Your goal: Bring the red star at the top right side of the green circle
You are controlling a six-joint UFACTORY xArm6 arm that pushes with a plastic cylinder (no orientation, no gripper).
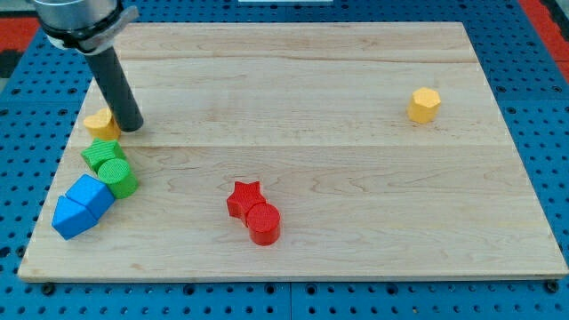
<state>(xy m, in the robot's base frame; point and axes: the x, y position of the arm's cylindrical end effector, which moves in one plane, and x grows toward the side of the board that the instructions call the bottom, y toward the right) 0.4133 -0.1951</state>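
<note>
The red star [243, 198] lies near the board's bottom middle, touching a red cylinder [264, 223] just below and to its right. The green circle [116, 177] sits at the left, touching a green star-like block [101, 153] above it. My tip [132, 126] rests at the upper left, right beside a yellow block [100, 123] on its right side, above the green blocks and far left of the red star.
Two blue blocks [92, 193] [68, 218] sit at the bottom left, next to the green circle. A yellow hexagon [424, 105] lies at the right. The wooden board [356, 178] sits on a blue pegboard.
</note>
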